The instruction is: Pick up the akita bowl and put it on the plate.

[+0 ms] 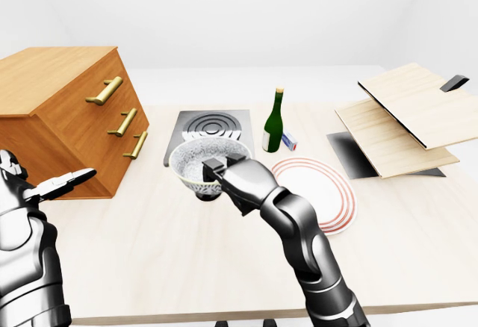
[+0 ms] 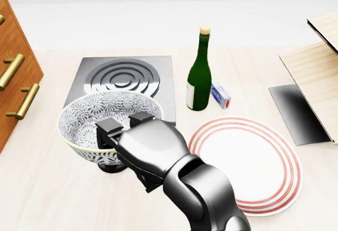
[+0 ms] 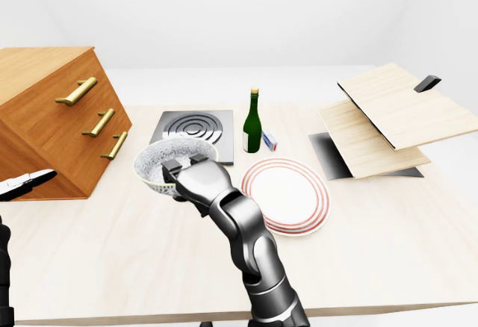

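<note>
Showing the right hand (image 2: 150, 152) clenched on the akita bowl (image 2: 92, 117): two fingers (image 2: 108, 126) hook over the rim nearest the bottom of the head view and reach inside, while the palm backs the outer wall. The bowl sits upright, mouth upward and its axis near vertical (being round, it has no long side), and it overlaps the lower edge of the burner plate (image 2: 122, 75), left of the red-ringed plate (image 2: 253, 157) and apart from it. The green bottle (image 2: 199, 78) carries a pale label, and the small box (image 2: 221, 95) beside it carries print, both too small to read. The left hand (image 1: 66, 184) is released, its fingers stretched out beside the drawer cabinet (image 1: 67, 118).
</note>
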You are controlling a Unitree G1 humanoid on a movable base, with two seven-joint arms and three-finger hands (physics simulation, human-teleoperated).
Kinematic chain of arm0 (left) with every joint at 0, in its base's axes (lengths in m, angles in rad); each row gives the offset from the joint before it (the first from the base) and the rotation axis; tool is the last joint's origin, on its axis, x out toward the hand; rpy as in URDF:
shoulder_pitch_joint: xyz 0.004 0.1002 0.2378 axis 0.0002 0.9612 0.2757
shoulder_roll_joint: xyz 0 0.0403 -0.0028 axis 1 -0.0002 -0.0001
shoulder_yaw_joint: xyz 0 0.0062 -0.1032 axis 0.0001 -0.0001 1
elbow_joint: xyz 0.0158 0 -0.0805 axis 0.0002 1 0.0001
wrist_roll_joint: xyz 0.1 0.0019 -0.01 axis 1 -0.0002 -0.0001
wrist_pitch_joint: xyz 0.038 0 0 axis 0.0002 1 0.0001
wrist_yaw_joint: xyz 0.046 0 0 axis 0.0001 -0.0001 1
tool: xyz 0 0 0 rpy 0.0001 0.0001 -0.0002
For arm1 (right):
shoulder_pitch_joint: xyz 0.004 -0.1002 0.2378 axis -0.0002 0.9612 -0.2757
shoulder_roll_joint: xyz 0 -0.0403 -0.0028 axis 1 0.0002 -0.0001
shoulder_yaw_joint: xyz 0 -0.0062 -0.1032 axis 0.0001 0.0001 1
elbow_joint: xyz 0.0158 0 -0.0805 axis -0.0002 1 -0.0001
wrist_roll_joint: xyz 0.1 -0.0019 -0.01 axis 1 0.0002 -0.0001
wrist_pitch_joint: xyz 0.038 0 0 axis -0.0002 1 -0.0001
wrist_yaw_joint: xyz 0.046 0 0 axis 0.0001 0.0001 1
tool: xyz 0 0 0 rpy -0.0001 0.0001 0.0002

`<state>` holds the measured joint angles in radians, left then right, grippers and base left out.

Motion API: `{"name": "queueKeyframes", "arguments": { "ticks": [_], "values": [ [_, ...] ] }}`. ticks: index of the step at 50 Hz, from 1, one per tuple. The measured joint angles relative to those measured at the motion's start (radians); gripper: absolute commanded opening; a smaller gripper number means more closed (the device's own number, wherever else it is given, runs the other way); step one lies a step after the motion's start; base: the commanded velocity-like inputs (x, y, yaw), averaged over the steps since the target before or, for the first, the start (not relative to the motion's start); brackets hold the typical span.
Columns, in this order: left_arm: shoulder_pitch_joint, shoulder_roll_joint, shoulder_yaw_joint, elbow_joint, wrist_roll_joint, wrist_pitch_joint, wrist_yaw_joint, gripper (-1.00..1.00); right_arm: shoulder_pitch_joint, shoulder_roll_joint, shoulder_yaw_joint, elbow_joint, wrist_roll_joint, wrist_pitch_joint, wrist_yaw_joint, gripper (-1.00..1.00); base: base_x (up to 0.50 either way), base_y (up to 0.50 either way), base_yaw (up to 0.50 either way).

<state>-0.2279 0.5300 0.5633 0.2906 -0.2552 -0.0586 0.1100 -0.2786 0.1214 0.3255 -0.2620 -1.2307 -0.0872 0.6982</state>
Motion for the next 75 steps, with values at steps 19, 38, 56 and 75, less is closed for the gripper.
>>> {"name": "queueKeyframes", "arguments": {
  "ticks": [19, 38, 56, 75],
  "values": [
    [0.003, -0.001, 0.005, -0.015, 0.003, 0.011, -0.001, 1.0, -0.021, -0.062, -0.072, -0.021, 0.04, 0.0, 0.0, -1.0, 0.0, 0.0, 0.0],
    [-0.005, 0.002, -0.001, -0.003, 0.003, 0.004, 0.002, 1.0, -0.034, -0.124, -0.137, -0.009, 0.065, 0.0, 0.0, -1.0, 0.0, 0.0, 0.0],
    [-0.011, 0.005, -0.012, 0.041, 0.002, -0.029, 0.002, 1.0, -0.024, -0.166, -0.179, -0.029, 0.085, 0.0, 0.0, -1.0, 0.0, 0.0, 0.0],
    [-0.004, 0.002, -0.003, 0.001, 0.004, -0.003, 0.006, 1.0, 0.008, -0.207, -0.222, -0.088, 0.11, 0.0, 0.0, -1.0, 0.0, 0.0, 0.0]
  ]
}}
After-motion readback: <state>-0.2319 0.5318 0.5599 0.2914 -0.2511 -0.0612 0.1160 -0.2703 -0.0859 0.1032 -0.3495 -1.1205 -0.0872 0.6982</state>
